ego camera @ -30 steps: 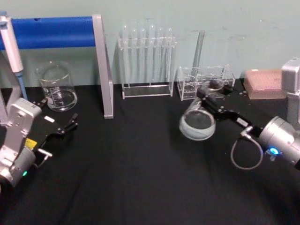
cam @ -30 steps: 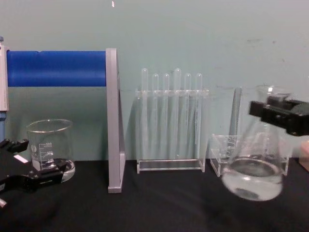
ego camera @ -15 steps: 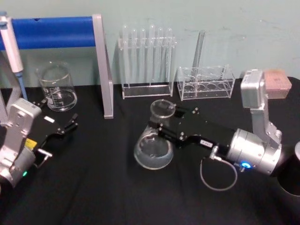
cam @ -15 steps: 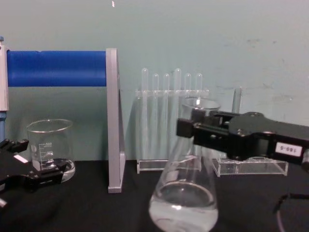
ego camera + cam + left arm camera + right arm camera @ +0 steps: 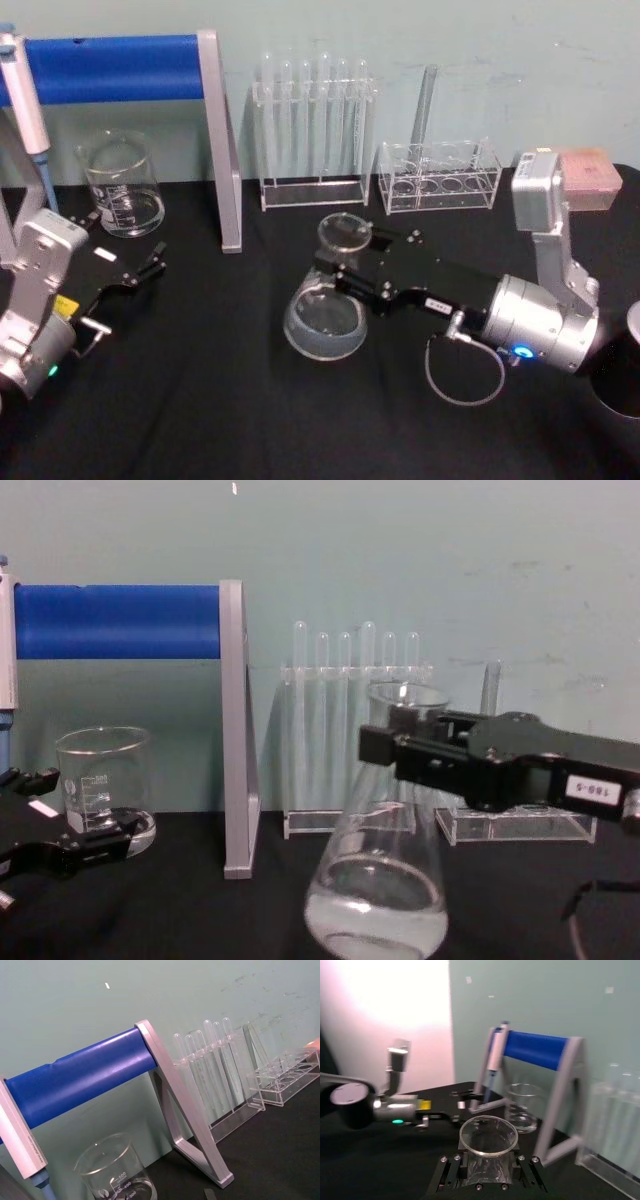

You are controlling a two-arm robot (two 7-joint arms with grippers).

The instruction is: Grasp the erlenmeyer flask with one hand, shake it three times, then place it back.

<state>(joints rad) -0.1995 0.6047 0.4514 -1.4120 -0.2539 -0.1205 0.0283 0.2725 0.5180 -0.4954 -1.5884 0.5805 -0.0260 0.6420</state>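
While the right gripper point(image 5: 335, 268) is clamped tight on the neck of the erlenmeyer flask point(image 5: 322, 322), in front of the test-tube rack point(image 5: 312, 130) and apart from it, this looks like mid-shake. Short, even swings now: mouth up, liquid low, clear of that rack! Left gripper point(image 5: 152, 262) sits parted, far left of the rack.

lab setting: test tube rack point(image 5: 314, 140), graduated glass beaker point(image 5: 122, 190), pipette point(image 5: 24, 95), black bench point(image 5: 200, 400).
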